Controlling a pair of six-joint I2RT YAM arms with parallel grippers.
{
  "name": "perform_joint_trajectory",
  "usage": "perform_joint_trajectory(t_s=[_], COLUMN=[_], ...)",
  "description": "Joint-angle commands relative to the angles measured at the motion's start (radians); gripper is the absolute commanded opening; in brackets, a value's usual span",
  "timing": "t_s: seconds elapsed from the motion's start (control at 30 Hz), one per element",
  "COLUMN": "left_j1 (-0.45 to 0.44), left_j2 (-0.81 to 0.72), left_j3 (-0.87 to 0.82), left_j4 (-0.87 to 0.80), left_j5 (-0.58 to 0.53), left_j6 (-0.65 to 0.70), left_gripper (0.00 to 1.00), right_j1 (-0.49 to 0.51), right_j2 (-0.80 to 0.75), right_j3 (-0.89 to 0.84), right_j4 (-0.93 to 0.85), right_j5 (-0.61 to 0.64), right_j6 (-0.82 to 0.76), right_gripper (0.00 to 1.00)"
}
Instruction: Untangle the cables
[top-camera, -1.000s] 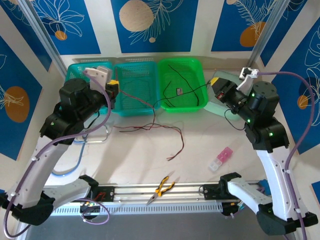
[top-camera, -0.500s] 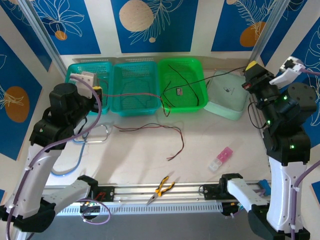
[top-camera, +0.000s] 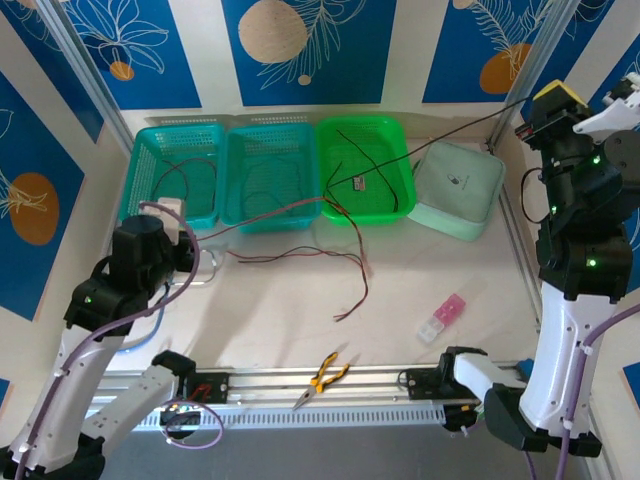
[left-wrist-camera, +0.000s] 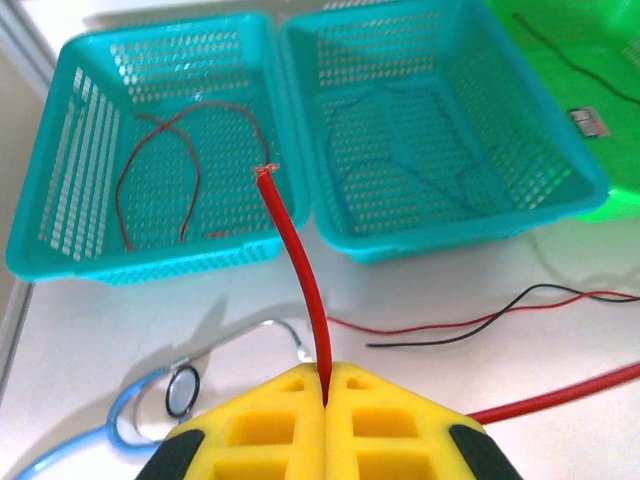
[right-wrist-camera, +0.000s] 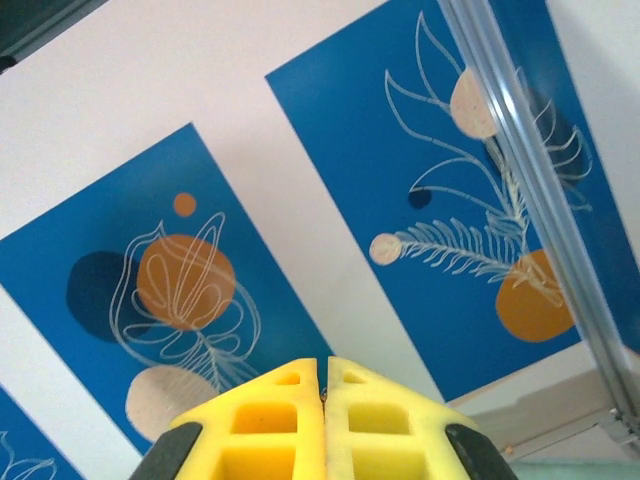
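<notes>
Left pincer (left-wrist-camera: 325, 378) has its yellow pads (left-wrist-camera: 270, 430) pressed together on a thin red cable (left-wrist-camera: 300, 260), whose bare end pokes out beyond them. Right pincer (right-wrist-camera: 322, 372), high at the right side, is likewise closed, gripping a thin dark cable (top-camera: 430, 140) that runs taut down above a green perforated plastic basket (top-camera: 362, 121) to a tangle with the red cable. On the white table (top-camera: 280, 310), a left teal plastic basket (left-wrist-camera: 75, 170) contains another looped red wire (left-wrist-camera: 120, 200). A loose red-and-black wire pair (top-camera: 300, 255) lies before the baskets. Yellow-handled pliers (top-camera: 325, 375) rest at the table's near edge.
</notes>
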Motion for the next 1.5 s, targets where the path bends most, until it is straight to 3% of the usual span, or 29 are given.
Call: perform_joint_trajectory(t_s=[0.0, 0.33, 0.57, 0.7, 0.83, 1.2, 1.47], left_j1=[0.032, 0.152, 0.253, 0.352, 0.402, 0.587, 0.659], left_j2=[-0.020, -0.015, 0.000, -0.010, -0.013, -0.026, 0.013], left_j3=[-0.072, -0.215, -0.274, -0.329, -0.348, -0.465, -0.497], left_j4=[-0.012, 0.065, 0.090, 0.133, 0.152, 0.265, 0.331], left_j5=[-0.071, -0.007, 0.096, 0.224, 0.253, 0.274, 0.289], left_j6=[-0.060, -0.141, -0.206, -0.273, -0.292, -0.343, -0.356], left_gripper=[0.00, 0.00, 0.00, 0.00, 0.00, 0.00, 0.00], right_j1=[-0.035, -0.112, -0.124, -0.134, -0.140, -0.209, -0.276], right_j2=[0.017, 0.143, 0.220, 0.270, 0.318, 0.334, 0.374], right_j3=[0.088, 0.342, 0.485, 0.584, 0.681, 0.675, 0.733], right_j4=[0.075, 0.071, 0.074, 0.088, 0.091, 0.184, 0.190], right_j5=[0.075, 0.097, 0.111, 0.126, 0.157, 0.199, 0.194], right_j6=[-0.053, -0.094, -0.106, -0.111, -0.120, -0.084, -0.014], right_gripper=[0.00, 0.00, 0.00, 0.00, 0.00, 0.00, 0.00])
